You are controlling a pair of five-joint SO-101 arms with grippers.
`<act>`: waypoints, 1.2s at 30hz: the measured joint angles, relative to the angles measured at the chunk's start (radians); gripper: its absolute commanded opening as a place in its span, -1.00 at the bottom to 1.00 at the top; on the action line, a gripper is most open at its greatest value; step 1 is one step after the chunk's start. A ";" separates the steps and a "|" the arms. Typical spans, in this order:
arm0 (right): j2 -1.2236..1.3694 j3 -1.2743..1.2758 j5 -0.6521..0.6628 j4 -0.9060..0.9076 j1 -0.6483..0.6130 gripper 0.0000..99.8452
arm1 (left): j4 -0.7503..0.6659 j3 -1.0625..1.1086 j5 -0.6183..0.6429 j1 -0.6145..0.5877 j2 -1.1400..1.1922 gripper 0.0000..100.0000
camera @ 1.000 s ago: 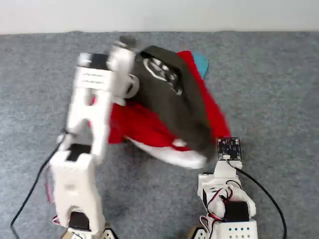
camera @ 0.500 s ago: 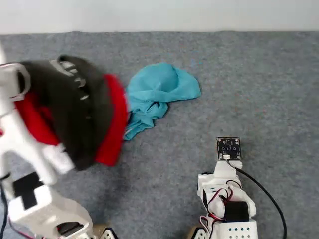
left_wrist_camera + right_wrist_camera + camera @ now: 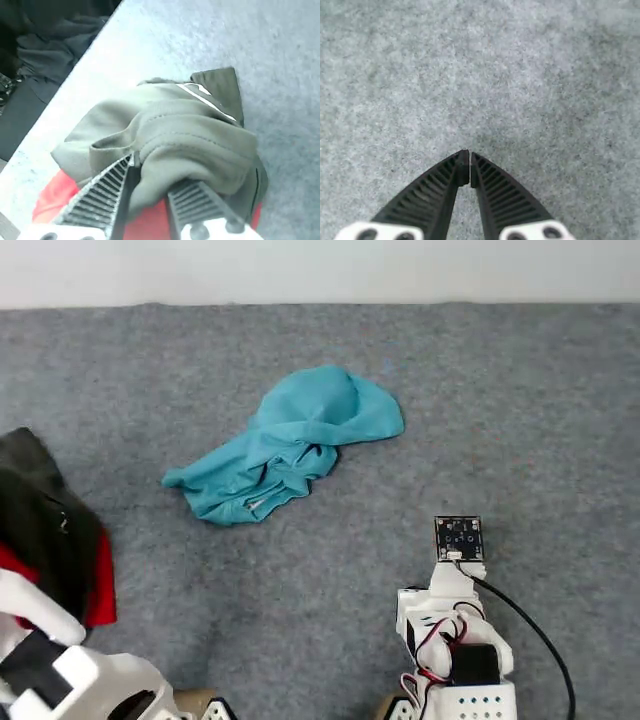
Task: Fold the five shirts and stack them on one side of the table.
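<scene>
Since a second ago, the left arm [image 3: 70,680] has swung its bundle of cloth from the middle of the high view to the lower left edge, uncovering a teal shirt that lay beneath.

Our left jaws are clamped on a bunched fold of the dark shirt [image 3: 190,145], with one ribbed black finger [image 3: 100,195] on each side of the fold. This shirt is a dull grey-green with stitched seams and a thin white line across one flap. Under it a red shirt [image 3: 55,195] shows, just beside the fingers. Both garments hang crumpled near the bench edge.

Our right jaws are together, tips touching with nothing between them, over the bare grey bench [image 3: 520,75]. The right arm [image 3: 455,640] sits folded at the lower right of the high view.

Further out, the teal shirt [image 3: 290,450] lies rumpled slightly above the centre of the high view, well apart from both arms. One rounded end points to the upper right and a flatter end trails to the lower left.

We count three shirts: one dark, one red, one teal. A white shape below the red one at the lower left may be cloth or arm; we cannot tell.
</scene>
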 measured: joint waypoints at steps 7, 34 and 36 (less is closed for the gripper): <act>0.000 0.000 0.000 0.000 0.000 -0.98 | -0.041 0.008 -0.009 0.023 0.061 -0.96; 0.000 0.000 0.000 0.000 0.000 -0.98 | -0.005 0.161 -0.189 0.009 -0.379 -0.71; 0.000 0.000 0.000 0.000 0.000 -0.98 | -0.005 0.262 -0.189 0.009 -0.439 -0.84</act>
